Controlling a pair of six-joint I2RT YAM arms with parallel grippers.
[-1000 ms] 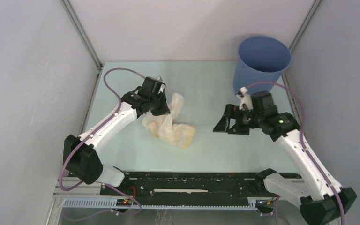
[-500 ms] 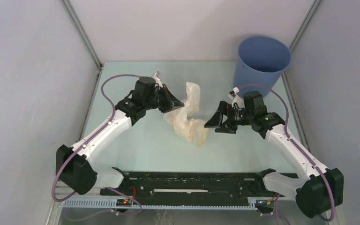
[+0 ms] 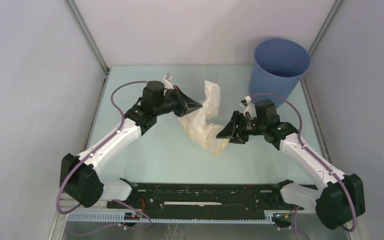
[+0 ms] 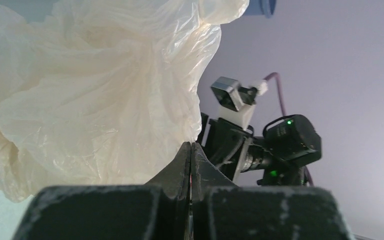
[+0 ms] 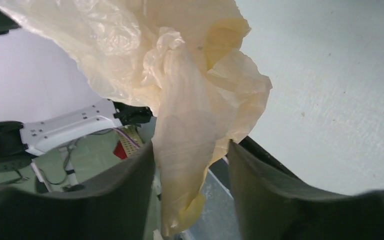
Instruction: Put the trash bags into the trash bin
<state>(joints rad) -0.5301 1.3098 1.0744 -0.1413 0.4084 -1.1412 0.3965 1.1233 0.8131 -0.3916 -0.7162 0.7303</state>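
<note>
The trash bag [image 3: 206,116], pale and crinkly with a yellow band, hangs in a bunch above the middle of the table. My left gripper [image 3: 198,106] is shut on its upper part; in the left wrist view the jaws [image 4: 191,146] are pressed together with the trash bag [image 4: 105,90] billowing up to the left. My right gripper [image 3: 222,134] stands open at the bag's lower right. In the right wrist view the trash bag's [image 5: 190,100] hanging tail passes between its fingers [image 5: 120,190], brushing the left one. The blue trash bin [image 3: 280,64] stands upright at the back right corner.
Grey walls with metal posts close in the table [image 3: 145,150] on three sides. A black rail [image 3: 200,192] runs along the near edge between the arm bases. The right arm's wrist and camera [image 4: 285,145] sit just beyond the left gripper's tips.
The left gripper carried the bag up and to the right, off the table. The right gripper moved left to the bag's lower end and its jaws narrowed around the hanging tail.
</note>
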